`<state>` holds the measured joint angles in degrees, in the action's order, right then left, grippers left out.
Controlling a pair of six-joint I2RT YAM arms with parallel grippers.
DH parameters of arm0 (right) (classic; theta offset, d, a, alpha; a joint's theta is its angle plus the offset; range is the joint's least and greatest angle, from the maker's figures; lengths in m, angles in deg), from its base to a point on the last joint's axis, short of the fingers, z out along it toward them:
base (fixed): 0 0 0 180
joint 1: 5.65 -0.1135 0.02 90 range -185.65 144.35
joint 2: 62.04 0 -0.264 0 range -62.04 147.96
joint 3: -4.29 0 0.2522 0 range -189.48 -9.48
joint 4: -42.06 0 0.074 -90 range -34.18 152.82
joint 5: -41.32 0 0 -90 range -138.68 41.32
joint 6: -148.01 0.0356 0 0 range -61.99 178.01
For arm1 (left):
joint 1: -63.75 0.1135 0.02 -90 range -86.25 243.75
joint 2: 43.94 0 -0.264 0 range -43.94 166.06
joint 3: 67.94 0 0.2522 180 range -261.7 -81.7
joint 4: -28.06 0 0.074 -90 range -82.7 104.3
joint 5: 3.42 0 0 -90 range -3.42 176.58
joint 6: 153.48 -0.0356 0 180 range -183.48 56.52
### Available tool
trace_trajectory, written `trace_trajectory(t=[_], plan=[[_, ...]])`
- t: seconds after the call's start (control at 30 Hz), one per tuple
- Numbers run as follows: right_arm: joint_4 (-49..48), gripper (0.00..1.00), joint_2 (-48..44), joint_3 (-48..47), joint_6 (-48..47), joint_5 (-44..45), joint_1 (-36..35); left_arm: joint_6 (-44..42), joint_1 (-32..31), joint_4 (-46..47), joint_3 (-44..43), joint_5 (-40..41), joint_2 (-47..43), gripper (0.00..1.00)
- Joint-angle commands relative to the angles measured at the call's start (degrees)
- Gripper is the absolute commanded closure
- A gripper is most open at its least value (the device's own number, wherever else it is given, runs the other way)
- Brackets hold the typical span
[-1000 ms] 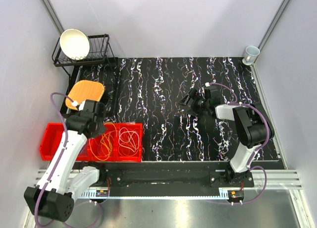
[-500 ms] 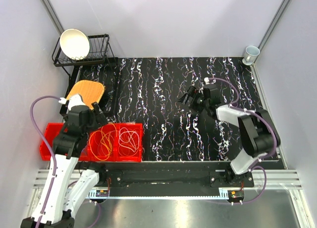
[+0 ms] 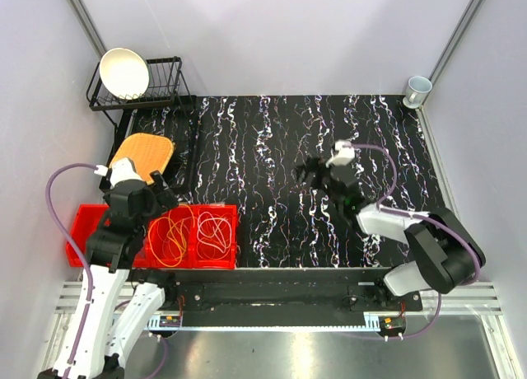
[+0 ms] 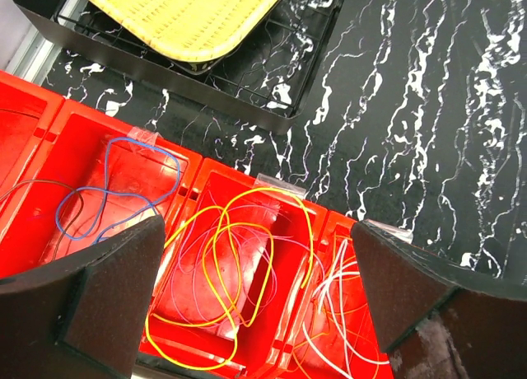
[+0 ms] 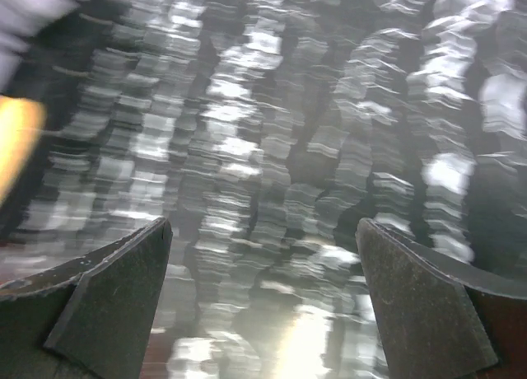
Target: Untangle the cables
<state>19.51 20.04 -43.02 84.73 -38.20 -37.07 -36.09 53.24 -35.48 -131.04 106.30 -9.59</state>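
Presently the left fingers [image 4: 111, 301] are spread wide and empty above the cables [image 4: 235, 259], which lie in the compartments of the red bin [image 4: 193, 177]: blue with dark brown, yellow crossed with purple. A single strand should be pinched at a free loop and raised slowly. The right fingers [image 5: 107, 301] are likewise parted and empty over the table [image 3: 263, 148]

The left gripper [image 4: 259, 292] has been raised higher above the red bins [image 4: 82, 148], and its arm has been brought up toward the overhead camera. The cables [image 4: 239, 264] are still partly hidden, below and between the spread fingers. The right gripper [image 3: 311, 171] has been raised and its elbow swung down toward the near edge. The mat [image 5: 272, 148] beyond its fingertips is smeared by motion.
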Motion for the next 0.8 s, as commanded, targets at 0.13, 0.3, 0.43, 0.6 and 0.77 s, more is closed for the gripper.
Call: trace_trajectory(t=[0.13,0.3,0.43,0.6,0.77], plan=[[-22.44,0.0,-13.32,13.07,-36.42,21.15,1.45,-0.24,0.13,2.58,0.91,1.36,-3.94,0.01],[-17.29,0.0,-19.94,15.42,-37.19,21.09,9.52,0.2,0.13,2.67,1.53,2.77,-4.82,0.01],[-18.08,0.0,-17.33,18.85,-34.54,13.88,19.1,0.2,0.04,2.67,1.53,2.77,-3.94,0.01],[-27.4,0.0,-8.1,21.06,-30.68,6.32,23.94,0.11,-0.04,2.49,1.09,2.42,-4.02,0.01],[-37.13,0.0,5.6,19.48,-29.89,-8.61,30.26,-0.15,-0.57,3.19,1.88,1.81,-5.17,0.01]])
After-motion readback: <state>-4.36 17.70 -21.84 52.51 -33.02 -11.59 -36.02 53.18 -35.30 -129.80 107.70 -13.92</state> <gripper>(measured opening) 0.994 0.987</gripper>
